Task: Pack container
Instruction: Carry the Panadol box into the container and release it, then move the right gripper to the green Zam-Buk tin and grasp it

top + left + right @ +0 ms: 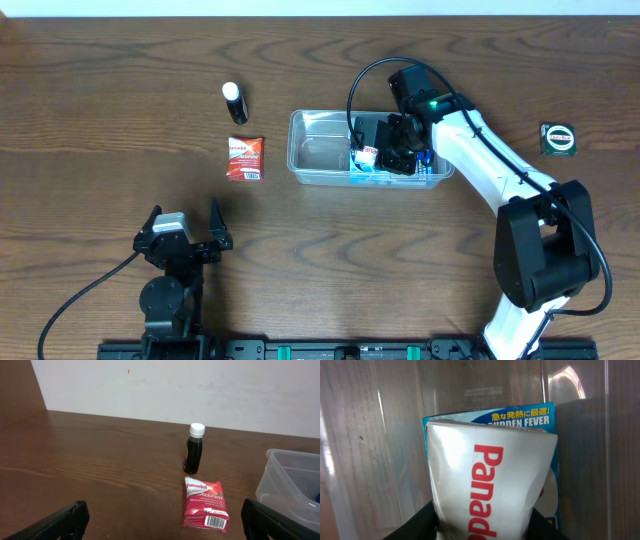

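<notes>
Leaning into container (316, 152) — right gripper (397, 152) clasping box (490, 490)

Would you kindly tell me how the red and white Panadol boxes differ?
Colour: the red Panadol box is red with white lettering; the white Panadol box is white with red lettering. Place: the red one lies on the table, outside the container; the white one is in the container, over a blue box. Hold: the red one is untouched; the white one sits in the right claw. Both carry the Panadol name.
</notes>
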### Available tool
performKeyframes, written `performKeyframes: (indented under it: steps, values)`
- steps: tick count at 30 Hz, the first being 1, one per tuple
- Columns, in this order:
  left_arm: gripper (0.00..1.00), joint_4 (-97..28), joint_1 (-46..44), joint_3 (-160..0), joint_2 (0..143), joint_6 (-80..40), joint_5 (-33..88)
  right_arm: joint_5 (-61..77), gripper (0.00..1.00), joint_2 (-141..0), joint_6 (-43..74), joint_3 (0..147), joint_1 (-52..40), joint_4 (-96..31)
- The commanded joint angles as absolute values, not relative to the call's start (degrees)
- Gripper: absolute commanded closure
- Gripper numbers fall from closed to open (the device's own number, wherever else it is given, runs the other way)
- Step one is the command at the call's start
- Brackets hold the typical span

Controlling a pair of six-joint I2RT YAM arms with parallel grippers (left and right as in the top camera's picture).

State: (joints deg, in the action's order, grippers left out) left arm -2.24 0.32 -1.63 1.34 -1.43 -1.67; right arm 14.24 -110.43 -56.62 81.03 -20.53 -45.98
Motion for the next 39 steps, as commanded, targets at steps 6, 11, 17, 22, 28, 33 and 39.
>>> performKeyframes:
  steps: [6,11,17,22,28,33,39]
  values:
    - [0.02,-3.97,0.58,-0.23,1.34,-0.89,-2.11,16.12,0.59,-111.07,-57.95,80.66,-20.32,-46.17]
    - [0.02,-3.97,0.58,-0.23,1.34,-0.86,-2.11,16.08,0.58,-112.66,-57.95,80.44,-20.32,-46.13]
    - [0.02,-3.97,0.58,-0.23,1.34,-0.89,-2.11,15.68,0.58,-114.32,-57.95,80.44,-20.32,-45.87]
    - [0.02,-3.97,0.58,-0.23,1.34,-0.89,-2.11,15.25,0.42,-114.34,-57.93,80.44,-20.32,-45.80]
    - [0.02,-3.97,0.58,-0.23,1.34,-0.89,-2.11,14.83,0.37,-114.21,-57.91,80.62,-20.32,-44.95]
    - [0.02,-3.97,0.58,-0.23,1.34,-0.86,-2.11,16.47,0.37,-112.07,-54.59,82.19,-20.32,-45.34]
    - [0.02,-3.97,0.58,-0.23,1.37,-0.89,-2.11,15.75,0.37,-105.89,-47.94,84.42,-20.03,-45.41]
